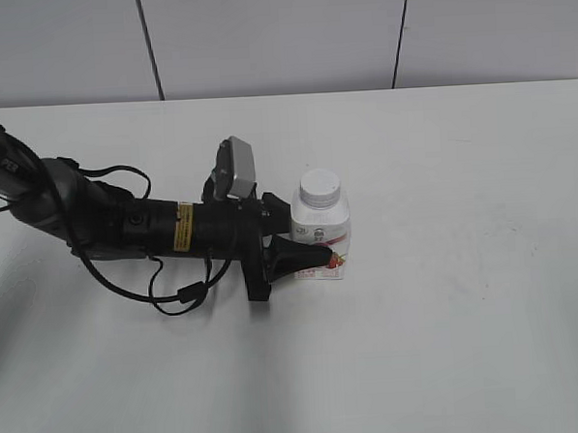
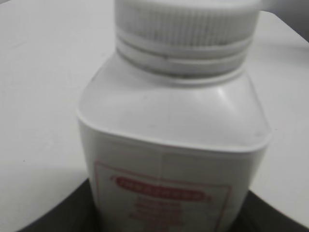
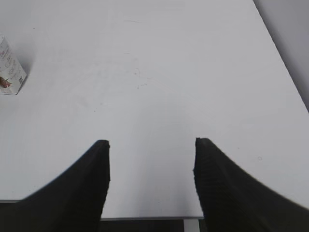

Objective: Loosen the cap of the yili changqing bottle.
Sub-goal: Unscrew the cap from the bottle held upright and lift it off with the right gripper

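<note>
Now yili changqing bottle (image 1: 321, 226) upright between left pincer (image 1: 305, 247) fingers.

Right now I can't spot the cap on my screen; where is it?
In the exterior view the cap sits on the bottle near the table's middle, just right of the left tool.

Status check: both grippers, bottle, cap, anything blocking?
Left gripper around the bottle body, grip unconfirmed. Right gripper open, empty, well clear of it. Bottle upright on the table, cap on. Nothing blocking.
</note>
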Available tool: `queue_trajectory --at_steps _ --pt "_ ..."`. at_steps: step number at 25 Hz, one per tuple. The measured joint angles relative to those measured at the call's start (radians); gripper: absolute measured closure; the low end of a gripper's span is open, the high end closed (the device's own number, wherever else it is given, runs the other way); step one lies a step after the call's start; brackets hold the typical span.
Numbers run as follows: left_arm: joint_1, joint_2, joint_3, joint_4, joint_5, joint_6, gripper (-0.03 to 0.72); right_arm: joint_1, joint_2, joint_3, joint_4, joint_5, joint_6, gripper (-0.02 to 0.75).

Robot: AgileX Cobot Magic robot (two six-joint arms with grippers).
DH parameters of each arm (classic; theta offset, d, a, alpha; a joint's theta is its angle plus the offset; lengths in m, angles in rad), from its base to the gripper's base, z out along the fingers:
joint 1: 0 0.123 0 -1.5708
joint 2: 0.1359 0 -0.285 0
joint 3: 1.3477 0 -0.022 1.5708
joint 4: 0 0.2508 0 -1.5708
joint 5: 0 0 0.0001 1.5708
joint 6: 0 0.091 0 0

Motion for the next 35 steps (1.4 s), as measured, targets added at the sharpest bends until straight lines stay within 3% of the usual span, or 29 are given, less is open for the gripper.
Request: queue_trajectory --at_steps 10,19,30,35 --pt "0.000 0.000 0.000 0.000 -0.002 0.000 0.327 0.000 0.058 -0.014 0.069 0.001 0.046 0.290" --pt "0.000 0.004 0.000 -0.002 -0.012 0.001 0.327 0.000 0.409 -0.189 0.245 0.001 0.039 0.243" --pt "0.000 0.007 0.000 -0.052 -0.004 0.001 0.328 0.001 0.880 -0.429 0.323 0.008 0.038 0.212" --pt "0.000 0.009 0.001 -0.067 0.000 0.001 0.328 0.071 1.108 -0.543 0.342 0.007 0.103 0.212"
